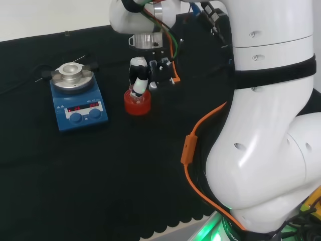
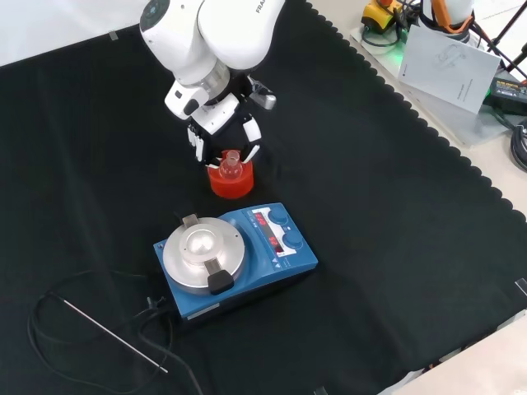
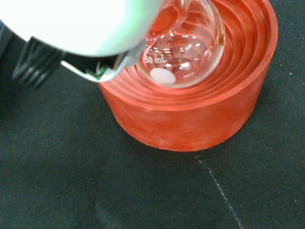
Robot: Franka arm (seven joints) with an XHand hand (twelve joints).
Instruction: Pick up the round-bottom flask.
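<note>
The round glass flask (image 3: 183, 52) sits in a red ribbed ring (image 3: 200, 114) on the black cloth (image 2: 387, 247). In the front view the ring is near the middle of the cloth, just past the far side of a blue box with knobs and a round silver top (image 2: 235, 259). In the head view that blue box is to the left of the ring, a little apart from it.

The hand (image 2: 221, 136) is right over the flask. In the front view its fingers (image 2: 251, 132) point down on both sides of the flask's neck (image 2: 231, 158). They look bent in toward the neck, but the pictures do not show if they are pinching it or only close to it, so nobody can tell that yet.

The flask's round belly rests down in the ring, so it has not gone up yet. The reaching part looks done. What is left, by the look of it, is to close on the neck for sure and lift the flask straight up out of the ring.
</note>
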